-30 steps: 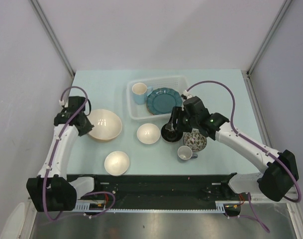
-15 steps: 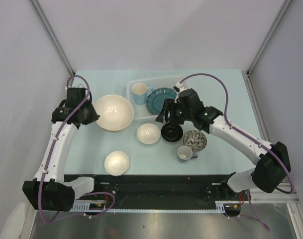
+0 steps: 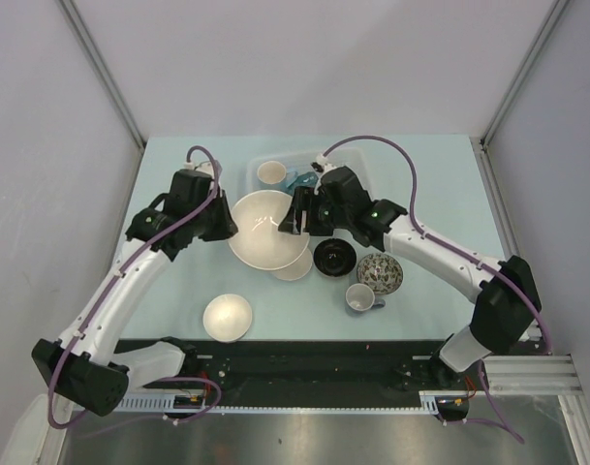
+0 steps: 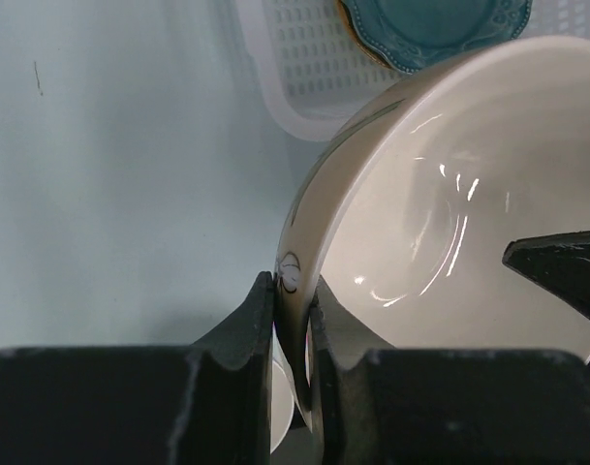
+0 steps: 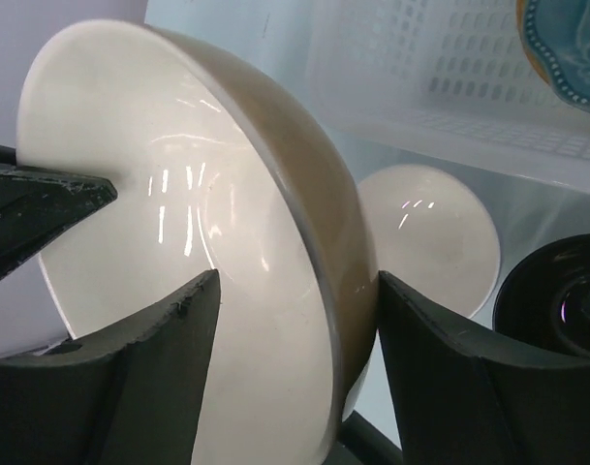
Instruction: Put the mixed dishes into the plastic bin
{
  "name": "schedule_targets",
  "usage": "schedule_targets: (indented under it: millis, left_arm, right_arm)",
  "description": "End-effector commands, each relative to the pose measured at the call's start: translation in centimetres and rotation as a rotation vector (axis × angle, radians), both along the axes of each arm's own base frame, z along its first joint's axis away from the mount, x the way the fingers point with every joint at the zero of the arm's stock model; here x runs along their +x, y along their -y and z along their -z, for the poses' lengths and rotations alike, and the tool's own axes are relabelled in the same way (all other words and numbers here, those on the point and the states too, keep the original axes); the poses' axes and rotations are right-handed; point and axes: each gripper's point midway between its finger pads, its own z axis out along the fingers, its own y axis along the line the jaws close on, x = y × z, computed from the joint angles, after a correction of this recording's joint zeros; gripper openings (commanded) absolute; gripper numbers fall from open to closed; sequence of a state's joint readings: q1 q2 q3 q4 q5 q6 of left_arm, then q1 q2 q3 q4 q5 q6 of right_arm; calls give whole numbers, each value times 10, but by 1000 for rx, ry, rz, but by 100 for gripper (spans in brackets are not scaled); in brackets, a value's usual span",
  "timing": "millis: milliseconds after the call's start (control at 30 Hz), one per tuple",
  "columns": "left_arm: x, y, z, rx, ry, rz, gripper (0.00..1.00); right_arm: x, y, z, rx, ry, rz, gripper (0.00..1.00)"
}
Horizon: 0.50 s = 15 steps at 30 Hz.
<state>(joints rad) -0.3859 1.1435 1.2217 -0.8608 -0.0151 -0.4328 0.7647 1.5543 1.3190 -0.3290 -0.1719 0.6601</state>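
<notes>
Left arm [image 3: 130, 281]: jaws are pinching the rim of the large white bowl [image 3: 268, 229], one finger inside and one outside the wall, with no gap showing in the left wrist view. The bowl is hanging above the surface, mouth facing up. It is sitting just in front of the near edge of the plastic bin [image 3: 345, 155] and overlapping the medium white bowl [image 3: 296, 269] in the top view.

Right arm [image 3: 440, 257]: jaws are spread wide and straddling the opposite rim of the same bowl, one finger over the inside and one by the outer wall. I cannot tell whether either finger is touching it; they are gripping nothing.

The bin is lying at the middle of the far edge of the surface. It is holding a cream mug [image 3: 270, 172] at its left end and the teal scalloped plate [image 4: 430, 24], which is mostly hidden by the right arm from above.

Resting on the surface outside the bin:
- black bowl [image 3: 333, 256], just right of the medium white bowl
- speckled bowl [image 3: 380, 273], right of the black one
- small mug [image 3: 360, 297], nearer the near edge
- small white bowl [image 3: 227, 316], near the near edge, left of centre
</notes>
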Motion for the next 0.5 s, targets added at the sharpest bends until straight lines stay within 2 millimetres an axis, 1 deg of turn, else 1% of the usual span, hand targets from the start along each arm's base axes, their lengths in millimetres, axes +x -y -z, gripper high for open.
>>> schedule_targets:
  millis: [0,67,100,133,233,267,300,333,367,400,433,467]
  left_arm:
    - [32,28,-93,-220,308,13,0]
    - [32,31,-98,-244,321,13,0]
    - [32,32,-100,-251,325,18,0]
    - [32,35,-99,-257,323,28,0]
    - [32,39,-94,-257,318,54,0]
    - [33,39,-94,-254,324,64,3]
    - [34,40,-98,-253,333,67,11]
    - [34,39,-101,-249,343,72,21]
    - [36,36,-103,-226,357,69,45]
    - [38,31,-114,-215,384,44,56]
    - [38,25,-115,-195,385,21,64]
    - [43,12,-119,-150,410,-39,79]
  right_arm:
    - [8,0,0,-28,10,38,57]
    - [10,4,5,-59,2,56,32]
    - [11,6,5,-68,4,68,10]
    - [13,9,4,-77,13,83,0]
    - [12,16,6,-120,28,79,0]
    - [11,21,8,-140,20,84,0]
    - [12,24,7,-146,21,94,0]
    - [16,28,6,-156,26,109,0]
    - [19,36,5,-163,23,129,0]
    - [23,40,1,-163,28,140,0]
    - [29,42,-11,-150,46,153,0]
    - [36,52,-14,-166,48,168,0]
